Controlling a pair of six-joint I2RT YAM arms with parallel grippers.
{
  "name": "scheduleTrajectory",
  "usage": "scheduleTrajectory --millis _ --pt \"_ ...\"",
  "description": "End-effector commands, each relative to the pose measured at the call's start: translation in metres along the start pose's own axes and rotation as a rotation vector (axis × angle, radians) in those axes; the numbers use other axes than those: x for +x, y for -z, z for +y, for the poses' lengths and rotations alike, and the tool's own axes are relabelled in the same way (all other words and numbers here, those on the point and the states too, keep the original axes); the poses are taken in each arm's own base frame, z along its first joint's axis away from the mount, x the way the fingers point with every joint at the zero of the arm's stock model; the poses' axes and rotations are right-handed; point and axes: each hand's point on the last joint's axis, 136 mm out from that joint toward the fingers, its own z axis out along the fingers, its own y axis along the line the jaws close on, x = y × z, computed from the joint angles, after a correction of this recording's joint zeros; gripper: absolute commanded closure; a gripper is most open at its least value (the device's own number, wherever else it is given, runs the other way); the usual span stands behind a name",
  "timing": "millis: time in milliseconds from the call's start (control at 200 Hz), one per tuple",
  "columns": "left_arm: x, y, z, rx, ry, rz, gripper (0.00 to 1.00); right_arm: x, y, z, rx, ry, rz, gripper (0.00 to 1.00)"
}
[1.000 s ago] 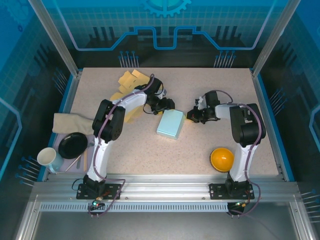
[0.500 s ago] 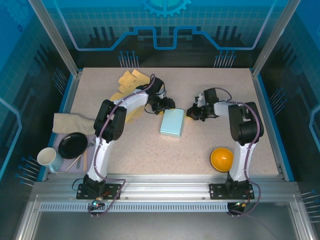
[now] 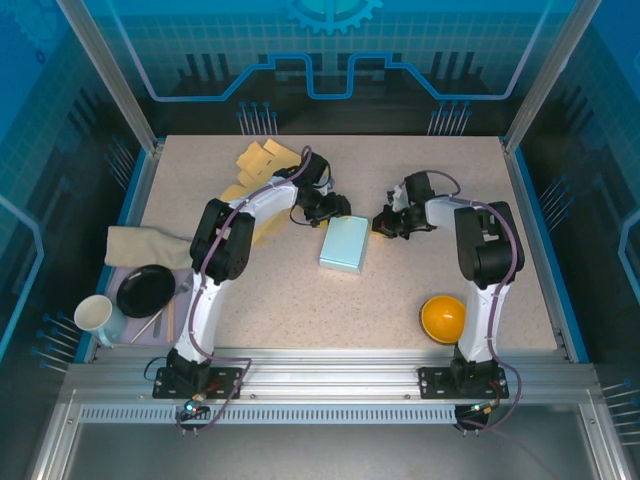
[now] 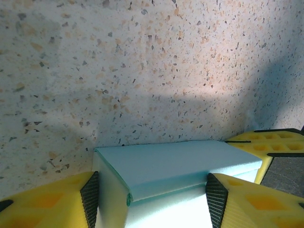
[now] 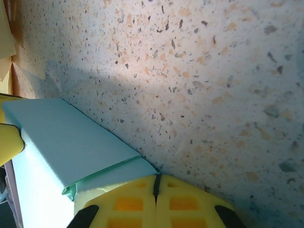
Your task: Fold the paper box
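The light blue paper box (image 3: 344, 245) lies closed on the speckled table, mid-table. My left gripper (image 3: 330, 211) is at the box's far end. In the left wrist view the box (image 4: 175, 164) sits between the yellow fingers, but the left gripper (image 4: 152, 180) is part open, not shut on it. My right gripper (image 3: 384, 224) is at the box's far right corner. Its fingers meet with no gap, and the shut tips (image 5: 156, 179) rest against the edge of the lid flap of the box (image 5: 71, 142).
An orange bowl (image 3: 443, 318) stands near the right arm's base. Flat yellow paper sheets (image 3: 262, 160) lie at the back left. A beige cloth (image 3: 140, 247), a black dish (image 3: 146, 290) and a white mug (image 3: 95, 316) crowd the left edge.
The box has swung a little, its long side now running straighter toward the near edge. The right gripper has crept slightly farther back. The left jaws have narrowed around the box.
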Motion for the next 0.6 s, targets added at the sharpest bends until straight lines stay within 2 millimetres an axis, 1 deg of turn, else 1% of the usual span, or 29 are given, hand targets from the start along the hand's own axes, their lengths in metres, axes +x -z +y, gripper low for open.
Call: scheduleTrajectory --millis 0,225,405,595 --pt "0.095 -0.045 -0.112 0.334 -0.215 0.256 0.39 0.053 -0.024 0.128 -0.386 0.275 0.185 0.98" --pt "0.118 -0.050 -0.135 0.403 -0.259 0.309 0.39 0.061 -0.025 0.139 -0.413 0.308 0.214 0.98" --pt "0.134 -0.055 -0.143 0.427 -0.276 0.352 0.39 0.062 -0.024 0.145 -0.436 0.327 0.217 0.99" --pt "0.152 -0.060 -0.155 0.458 -0.299 0.402 0.40 0.071 -0.021 0.164 -0.486 0.399 0.240 0.99"
